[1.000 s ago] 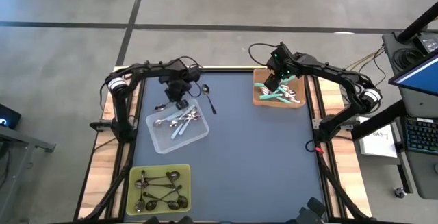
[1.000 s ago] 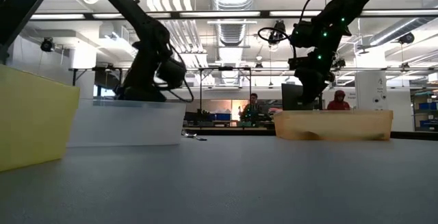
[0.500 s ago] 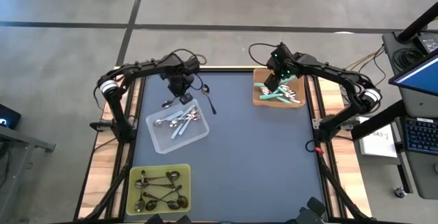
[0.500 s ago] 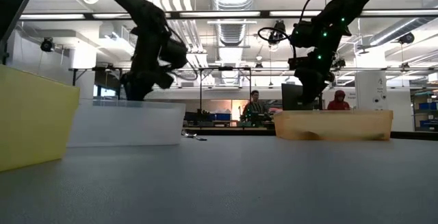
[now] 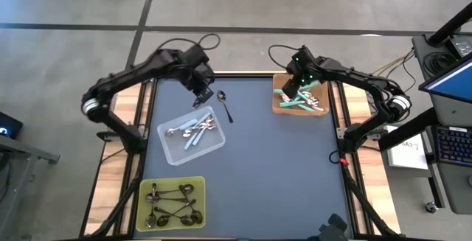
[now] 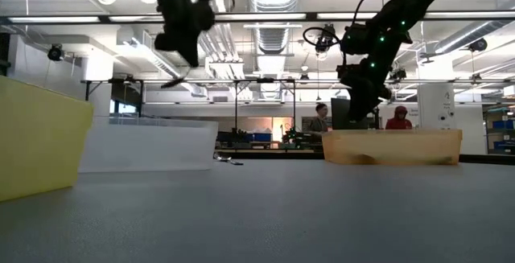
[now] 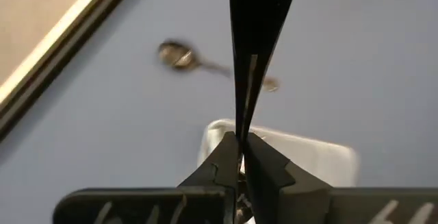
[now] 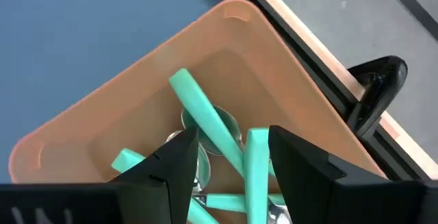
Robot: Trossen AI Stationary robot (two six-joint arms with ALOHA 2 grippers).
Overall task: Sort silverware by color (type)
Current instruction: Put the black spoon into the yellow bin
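Note:
My left gripper hangs high above the table near its far edge, beyond the clear tray of pale blue spoons. It is shut on a dark metal spoon. A second dark spoon lies flat on the table next to that tray. My right gripper is open just above the orange tray, its fingers standing on either side of the teal spoons without touching them. A yellow-green tray near the near left corner holds several dark spoons. My left gripper pinches the dark spoon between its two shut fingers; which part of it they hold cannot be told. The spoon shows edge-on, reaching out past the fingertips. It is lifted clear, and a thin end slants down below the gripper.
The three trays stand at the table's far right, middle left and near left. The blue table top between them and along the right side is bare but for one dark spoon. A black frame borders the blue table top. People show far off in the room behind.
My left gripper has risen from table height at the clear tray's far left corner and moved toward the far edge. The dark spoon that lay outside that corner is gone from the table, lifted clear in the shut fingers.

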